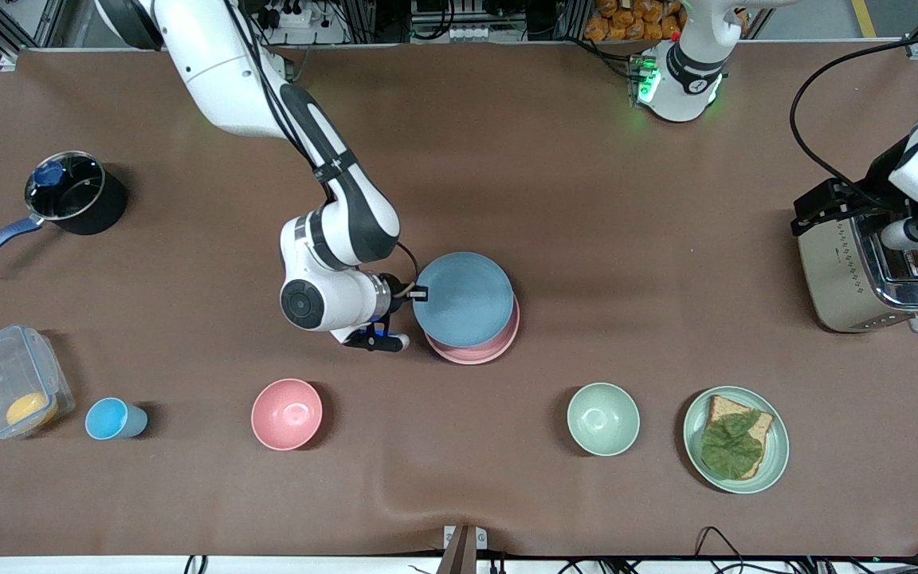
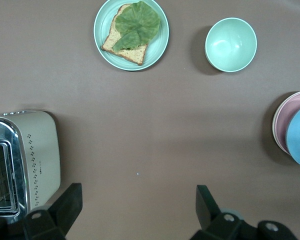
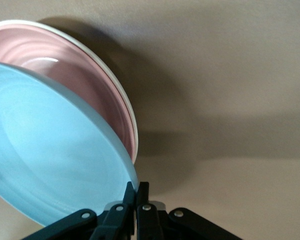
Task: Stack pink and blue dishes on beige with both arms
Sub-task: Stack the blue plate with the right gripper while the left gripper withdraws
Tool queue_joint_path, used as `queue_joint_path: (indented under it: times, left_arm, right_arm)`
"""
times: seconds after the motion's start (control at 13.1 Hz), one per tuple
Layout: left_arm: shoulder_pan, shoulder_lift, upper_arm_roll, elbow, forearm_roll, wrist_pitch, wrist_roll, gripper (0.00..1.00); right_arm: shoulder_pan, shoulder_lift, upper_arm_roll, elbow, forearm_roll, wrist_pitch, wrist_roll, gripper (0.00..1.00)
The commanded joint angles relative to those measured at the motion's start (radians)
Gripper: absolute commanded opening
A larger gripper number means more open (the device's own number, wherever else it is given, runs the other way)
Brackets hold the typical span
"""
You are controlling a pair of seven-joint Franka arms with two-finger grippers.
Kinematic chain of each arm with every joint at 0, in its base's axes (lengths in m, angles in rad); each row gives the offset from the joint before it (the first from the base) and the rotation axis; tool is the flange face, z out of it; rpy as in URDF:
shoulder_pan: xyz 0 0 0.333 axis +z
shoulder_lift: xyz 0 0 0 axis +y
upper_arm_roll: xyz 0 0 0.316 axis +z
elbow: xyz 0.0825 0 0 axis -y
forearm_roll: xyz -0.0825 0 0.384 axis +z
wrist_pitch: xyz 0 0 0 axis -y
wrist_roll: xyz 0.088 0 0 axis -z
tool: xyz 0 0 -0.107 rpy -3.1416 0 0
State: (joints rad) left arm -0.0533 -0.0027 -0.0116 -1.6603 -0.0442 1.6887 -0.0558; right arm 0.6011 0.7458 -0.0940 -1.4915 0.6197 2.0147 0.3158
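Brown table, mid-table: blue plate held tilted over the pink plate, which lies on the beige plate, only its rim showing. Right gripper pinches the blue plate's rim. Left gripper hangs spread over bare table beside the toaster, waiting.

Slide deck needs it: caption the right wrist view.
Right gripper pinches the blue plate by its rim above the pink plate.
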Motion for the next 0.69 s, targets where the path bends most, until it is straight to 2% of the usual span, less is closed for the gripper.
queue_joint_path:
  times: [0.0, 0.23, 0.31, 0.38, 0.61]
  left_arm:
    - [0.010, -0.003, -0.014, -0.001, 0.015, 0.008, 0.001, 1.00]
    - [0.010, -0.003, -0.013, 0.002, 0.015, 0.008, -0.002, 1.00]
    - [0.013, -0.003, -0.013, 0.002, 0.015, 0.008, -0.001, 1.00]
    - [0.016, -0.003, -0.013, 0.002, 0.015, 0.008, -0.001, 1.00]
    - [0.016, 0.000, -0.013, 0.002, 0.015, 0.008, 0.001, 1.00]
  right_arm:
    - [0.012, 0.021, -0.009, 0.028, 0.066, 0.027, 0.011, 0.00]
    - [0.011, 0.024, -0.009, 0.028, 0.071, 0.030, 0.011, 0.00]
    - [0.011, 0.029, -0.009, 0.028, 0.071, 0.030, 0.012, 0.39]
    - [0.014, 0.029, -0.009, 0.028, 0.069, 0.045, 0.006, 0.99]
    - [0.019, 0.023, -0.010, 0.031, 0.066, 0.079, -0.004, 1.00]
